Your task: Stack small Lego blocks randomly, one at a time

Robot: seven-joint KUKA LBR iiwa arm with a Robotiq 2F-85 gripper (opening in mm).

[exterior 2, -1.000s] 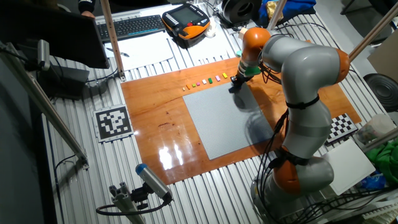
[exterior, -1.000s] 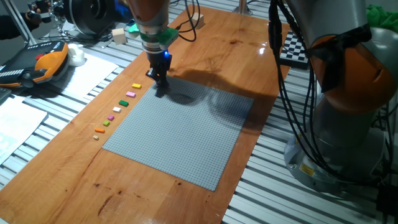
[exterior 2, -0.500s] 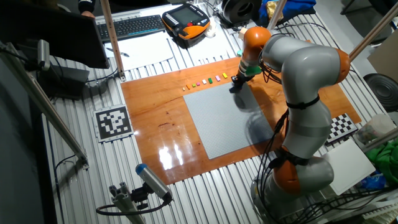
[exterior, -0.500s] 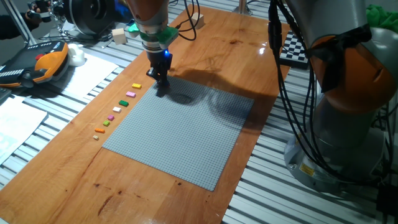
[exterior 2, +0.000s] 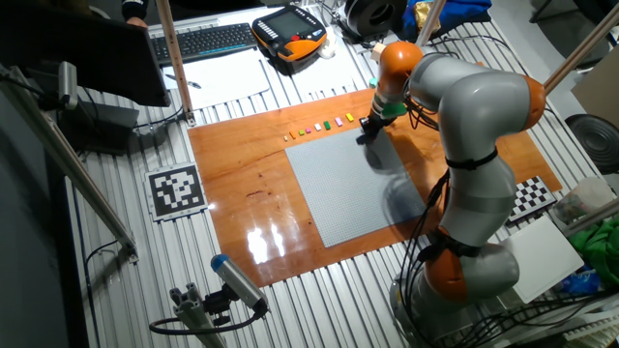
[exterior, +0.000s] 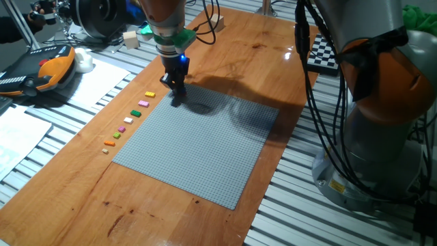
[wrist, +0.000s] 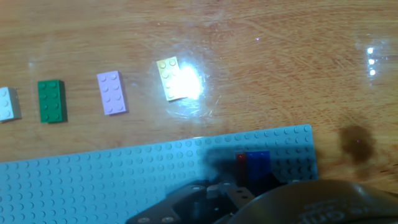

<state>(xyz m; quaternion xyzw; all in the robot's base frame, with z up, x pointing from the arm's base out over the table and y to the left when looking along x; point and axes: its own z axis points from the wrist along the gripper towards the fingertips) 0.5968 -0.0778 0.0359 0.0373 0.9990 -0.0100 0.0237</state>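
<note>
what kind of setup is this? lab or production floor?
Likely a robotics lab: calibration checkerboard, printed marker tag, and a teach pendant beside a keyboard on the slatted aluminium bench.

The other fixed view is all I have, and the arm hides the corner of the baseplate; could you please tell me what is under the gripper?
Observer: The hand view shows a red block and a blue block side by side on the baseplate, near its corner, just ahead of the gripper.
Operator: Thank you. Which loose block is nearest that corner?
Observer: A yellow block, lying on the wooden table under a bright glare.
Operator: And what comes next in the row?
Observer: A pink block, then a green block, then a white block at the frame edge.
</note>
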